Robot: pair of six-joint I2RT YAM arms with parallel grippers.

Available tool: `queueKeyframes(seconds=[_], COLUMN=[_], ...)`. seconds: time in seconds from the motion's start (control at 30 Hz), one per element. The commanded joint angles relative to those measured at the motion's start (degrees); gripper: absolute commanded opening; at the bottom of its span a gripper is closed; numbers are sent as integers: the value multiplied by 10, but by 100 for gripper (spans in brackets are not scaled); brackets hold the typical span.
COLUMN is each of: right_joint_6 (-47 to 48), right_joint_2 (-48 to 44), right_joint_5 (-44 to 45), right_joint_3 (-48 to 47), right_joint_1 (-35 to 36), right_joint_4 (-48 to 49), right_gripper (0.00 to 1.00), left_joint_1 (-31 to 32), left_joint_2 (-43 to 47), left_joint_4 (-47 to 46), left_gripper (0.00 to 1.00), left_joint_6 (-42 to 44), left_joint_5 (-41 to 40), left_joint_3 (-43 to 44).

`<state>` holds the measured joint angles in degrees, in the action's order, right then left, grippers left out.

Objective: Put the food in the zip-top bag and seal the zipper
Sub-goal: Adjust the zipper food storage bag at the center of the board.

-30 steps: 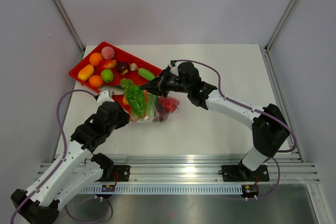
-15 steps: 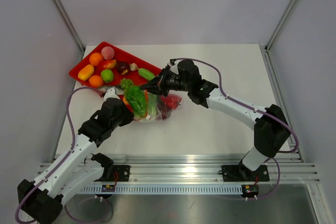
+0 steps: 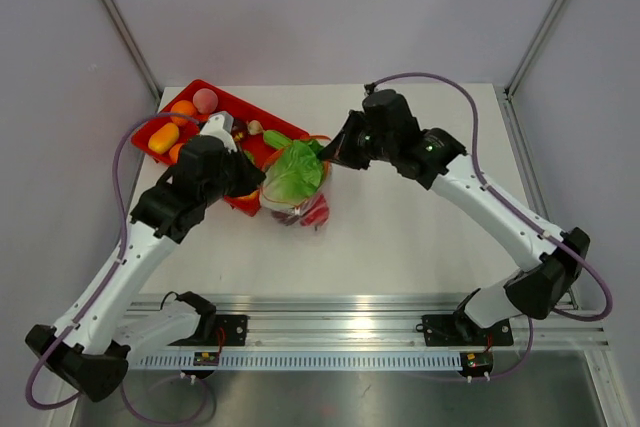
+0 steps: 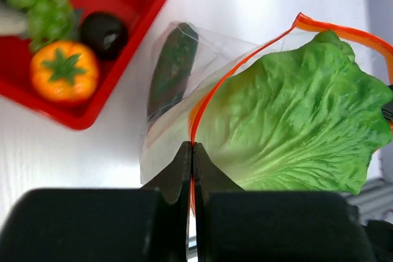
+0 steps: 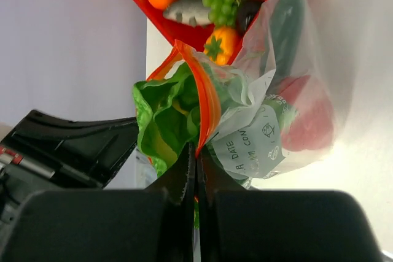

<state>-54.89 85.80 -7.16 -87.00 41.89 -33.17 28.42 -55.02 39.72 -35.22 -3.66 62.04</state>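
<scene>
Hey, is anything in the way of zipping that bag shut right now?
Yes. The cabbage pokes out of the mouth of the bag, sitting between the two sides of the zipper, so the strips likely cannot meet.

- The left arm [image 3: 130, 257] climbs from the lower left of the top view, its wrist at centre-left.
- The left gripper [image 4: 192, 145] has its jaws pressed together, pinching the zipper [image 4: 344, 29].
- The right arm [image 3: 500, 212] arcs from the lower right to the upper centre.
- The right gripper [image 5: 196, 151] has its jaws closed on the same strip, facing the left gripper.
</scene>
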Motion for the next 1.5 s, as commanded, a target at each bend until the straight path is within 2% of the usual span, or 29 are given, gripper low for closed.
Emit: queueKeyframes(seconds=[0.0,0.17,0.27,0.43,0.57,0.6,0.63,0.77,0.87,1.1,1.3,1.47], right_joint_6=[127,179,189,193,200,199,201,207,207,176,167,176], right_joint_2=[-38,1,54,0,-1,3,5,4,3,-16,-44,-8], right_joint_5=[94,168,202,184,152,154,159,188,220,244,273,271], right_joint_3=[-80,-55,-85,-72,-107,-127,-137,-164,-155,-92,-66,-94], right_joint_1=[0,-1,0,0,6,11,20,28,29,29,29,28], right_joint_4=[-116,-182,-252,-193,-193,-199,-208,-229,-247,-254,-241,-233], right_gripper=[0,0,0,4,7,9,15,21,24,43,45,62], left_joint_1=[0,1,14,19,19,19,19,19,18,18,19,19], left_joint_2=[-38,-142,-156,-139,-158,-163,-169,-162,-163,-165,-164,-163], left_joint_4=[-14,-56,-54,-39,-36,-36,-39,-51,-52,-69,-79,-83], left_gripper=[0,0,0,0,0,0,0,0,0,0,0,0], left_joint_6=[24,22,28,48,52,50,46,41,40,31,28,28], left_joint_5=[84,126,139,128,139,143,152,152,157,172,182,190], left_joint_3=[41,9,26,70,92,94,97,106,115,97,84,83])
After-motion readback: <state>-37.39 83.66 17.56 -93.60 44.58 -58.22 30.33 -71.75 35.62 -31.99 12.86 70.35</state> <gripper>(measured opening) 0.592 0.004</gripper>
